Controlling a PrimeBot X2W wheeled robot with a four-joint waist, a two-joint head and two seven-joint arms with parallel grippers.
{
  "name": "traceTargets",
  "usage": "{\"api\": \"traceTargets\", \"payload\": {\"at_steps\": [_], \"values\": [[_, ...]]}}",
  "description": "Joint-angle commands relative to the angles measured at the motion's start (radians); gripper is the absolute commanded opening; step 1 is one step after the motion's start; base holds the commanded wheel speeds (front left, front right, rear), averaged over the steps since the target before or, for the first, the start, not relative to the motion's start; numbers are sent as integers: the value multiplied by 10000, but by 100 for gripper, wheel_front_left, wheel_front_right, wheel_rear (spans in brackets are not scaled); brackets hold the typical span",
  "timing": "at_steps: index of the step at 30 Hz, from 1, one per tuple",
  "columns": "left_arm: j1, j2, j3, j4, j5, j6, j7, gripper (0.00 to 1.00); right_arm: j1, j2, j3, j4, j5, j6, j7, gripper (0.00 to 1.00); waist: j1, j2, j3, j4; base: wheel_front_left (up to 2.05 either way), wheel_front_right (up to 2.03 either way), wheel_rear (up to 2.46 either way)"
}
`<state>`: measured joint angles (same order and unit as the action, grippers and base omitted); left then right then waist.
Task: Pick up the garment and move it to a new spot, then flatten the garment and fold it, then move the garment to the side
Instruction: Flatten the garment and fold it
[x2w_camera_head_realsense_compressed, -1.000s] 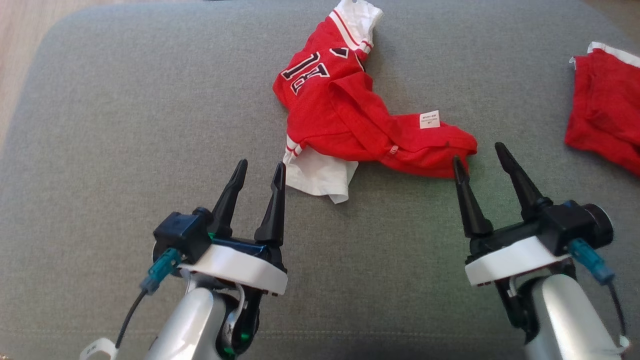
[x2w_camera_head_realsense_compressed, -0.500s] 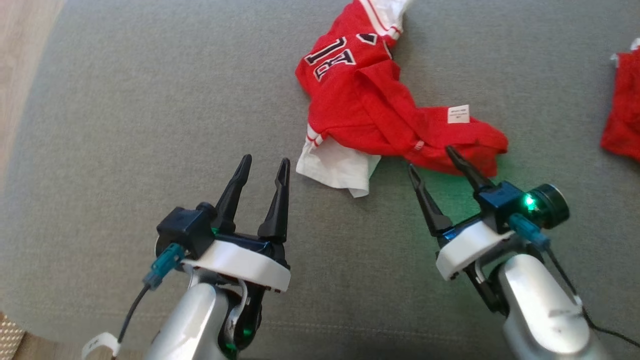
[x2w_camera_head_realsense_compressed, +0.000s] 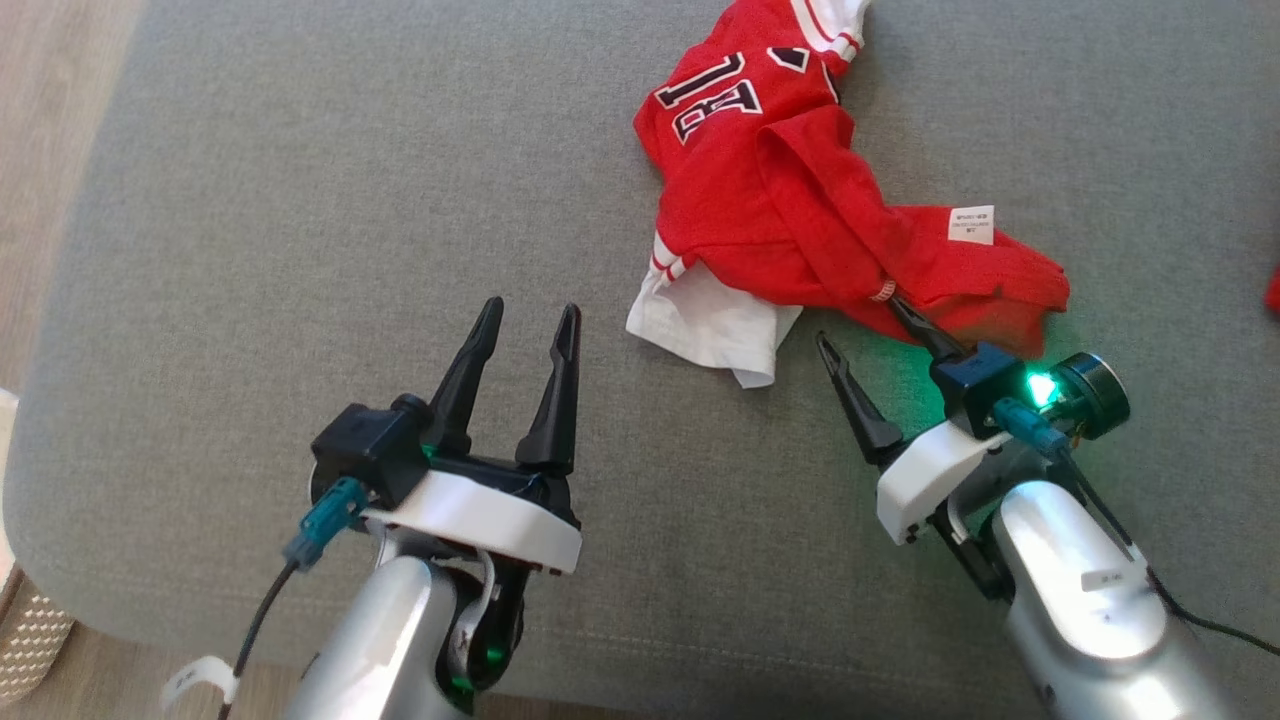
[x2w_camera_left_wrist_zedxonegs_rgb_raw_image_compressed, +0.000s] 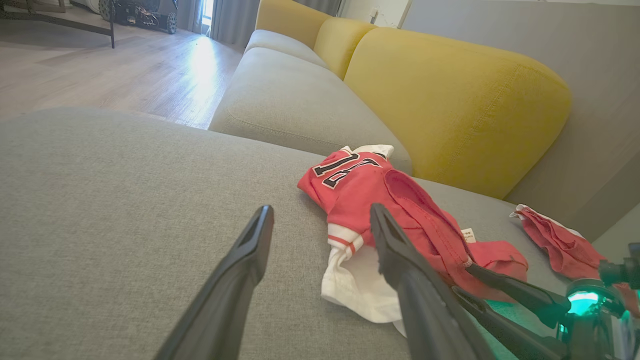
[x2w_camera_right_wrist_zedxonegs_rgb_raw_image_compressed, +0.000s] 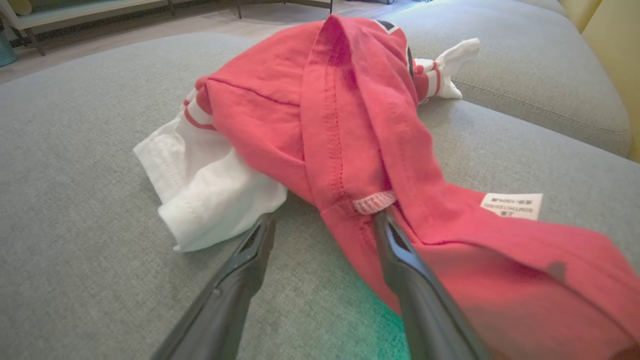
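Observation:
A crumpled red jersey, the garment (x2w_camera_head_realsense_compressed: 790, 200), lies on the grey seat cushion (x2w_camera_head_realsense_compressed: 300, 200), with white sleeves, dark numerals and a white label. My right gripper (x2w_camera_head_realsense_compressed: 858, 320) is open at its near hem. In the right wrist view, the right gripper (x2w_camera_right_wrist_zedxonegs_rgb_raw_image_compressed: 324, 217) has one finger resting against the red fabric (x2w_camera_right_wrist_zedxonegs_rgb_raw_image_compressed: 310, 115) by a small striped loop, and the other over bare cushion beside the white sleeve. My left gripper (x2w_camera_head_realsense_compressed: 531, 310) is open and empty, a short way left of the white sleeve. The left wrist view shows the left gripper (x2w_camera_left_wrist_zedxonegs_rgb_raw_image_compressed: 321, 210) just short of the garment (x2w_camera_left_wrist_zedxonegs_rgb_raw_image_compressed: 380, 200).
Another red cloth (x2w_camera_left_wrist_zedxonegs_rgb_raw_image_compressed: 555, 240) lies further right on the cushion. Yellow back cushions (x2w_camera_left_wrist_zedxonegs_rgb_raw_image_compressed: 450, 100) rise behind the seat. Wooden floor (x2w_camera_head_realsense_compressed: 50, 150) borders the cushion's left edge, and a woven basket (x2w_camera_head_realsense_compressed: 25, 630) stands at the lower left.
The head camera has turned, so the whole picture has slid right. My right gripper has moved left and down and turned, and one finger now reaches the garment's near hem. The left gripper has held still.

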<state>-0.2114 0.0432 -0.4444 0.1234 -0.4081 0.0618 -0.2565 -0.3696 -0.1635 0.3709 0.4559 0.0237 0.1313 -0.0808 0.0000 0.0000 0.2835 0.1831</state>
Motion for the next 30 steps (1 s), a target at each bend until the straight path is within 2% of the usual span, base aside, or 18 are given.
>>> {"api": "traceTargets", "payload": {"at_steps": [1,5,6,7,8,14,25,30], "values": [[-352,70,244,-359,-76,49,-53,100,-308,31,134,-142,-19,-6,-145,100,0,0,33,35,0,0,0],[-386,70,249,-365,-56,73,-53,100,-471,98,-9,115,-114,-6,-272,100,0,0,61,62,0,0,0],[-386,70,256,-362,-49,77,-53,100,-491,126,-34,169,-118,-6,-296,82,0,0,61,57,0,0,0],[-384,70,266,-358,-44,81,-53,100,-509,145,-43,221,-119,-6,-315,24,0,0,56,48,0,0,0],[-378,70,275,-353,-38,83,-53,100,-523,156,-44,268,-122,-6,-334,0,0,0,47,38,0,0,0],[-346,70,316,-334,-31,85,-53,100,-474,187,-291,239,-27,-6,-448,0,0,0,-58,-62,0,0,0],[-278,70,295,-309,-22,93,-53,100,-302,-33,-1247,-632,137,-6,-313,0,0,0,-267,-263,0,0,0],[-190,70,307,-284,-5,92,-53,100,-53,120,-1777,-1261,344,-6,-468,0,0,0,-420,-314,0,0,0]]}}
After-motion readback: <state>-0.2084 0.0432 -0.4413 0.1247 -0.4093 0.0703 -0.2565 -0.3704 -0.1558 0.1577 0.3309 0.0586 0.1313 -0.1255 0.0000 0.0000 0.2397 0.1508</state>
